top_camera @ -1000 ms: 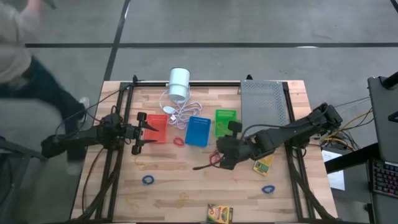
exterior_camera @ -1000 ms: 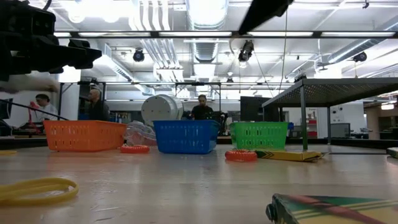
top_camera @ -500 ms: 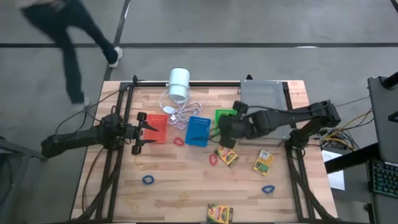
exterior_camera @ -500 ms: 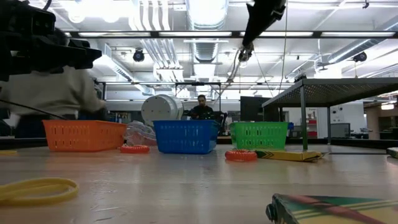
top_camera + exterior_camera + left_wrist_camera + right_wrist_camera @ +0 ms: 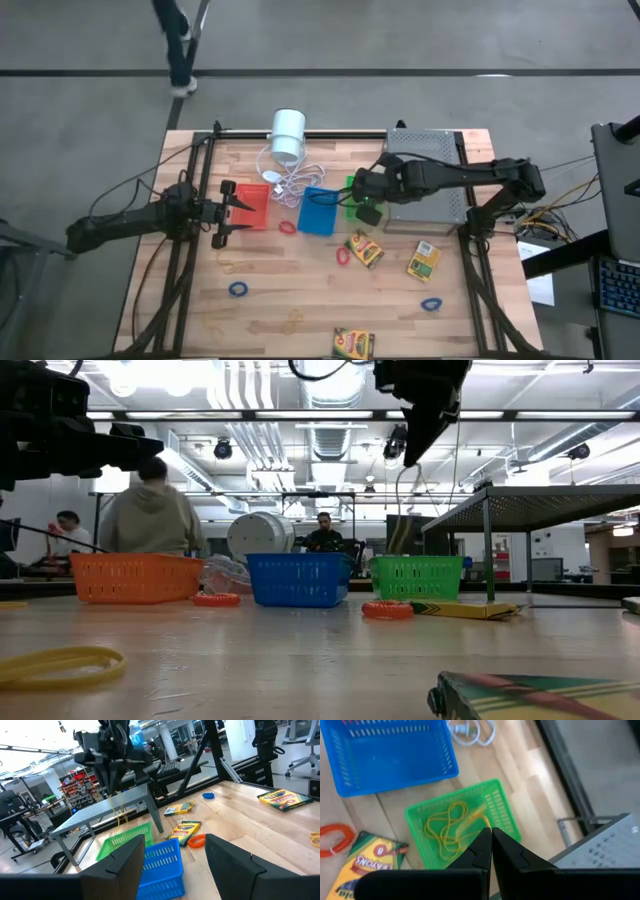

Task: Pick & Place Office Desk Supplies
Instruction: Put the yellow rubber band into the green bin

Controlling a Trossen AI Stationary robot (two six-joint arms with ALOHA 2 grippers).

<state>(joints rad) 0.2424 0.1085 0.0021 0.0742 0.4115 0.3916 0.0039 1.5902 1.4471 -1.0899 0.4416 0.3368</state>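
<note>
I have the right gripper [image 5: 489, 840] hanging over the green basket [image 5: 462, 822], fingers pressed together on the end of a tan rubber band [image 5: 451, 829] whose loops trail down into the basket. The low view shows the thin band dangling from the fingertips toward the basket rim. The basket stands toward the far edge of the table [image 5: 290, 300], just beside the grey metal tray [image 5: 425, 160] on one side and the blue basket [image 5: 318, 210] on the other.

On the bare wood nearer the front edge lie two crayon boxes [image 5: 365, 250], a red rubber band [image 5: 343, 256] touching one of them, and a blue band [image 5: 431, 303] toward the front right corner. A third crayon box [image 5: 353, 343] sits at the front edge.

The left gripper [image 5: 228, 214] waits over the table's left side, fingers half open and holding nothing, just beside the red basket [image 5: 252, 204].

Risks, as I judge them:
- The band is light and springy; released from this height it may catch on the rim and hang half outside.
- It could cling to a finger pad when I open, then get dragged out as I retreat.
- Lowering further to be safe brings the fingers near the basket wall; a nudge would shove the light plastic basket against the tray.

A person [image 5: 152, 515] stands in the room beyond the table, well clear.
</note>
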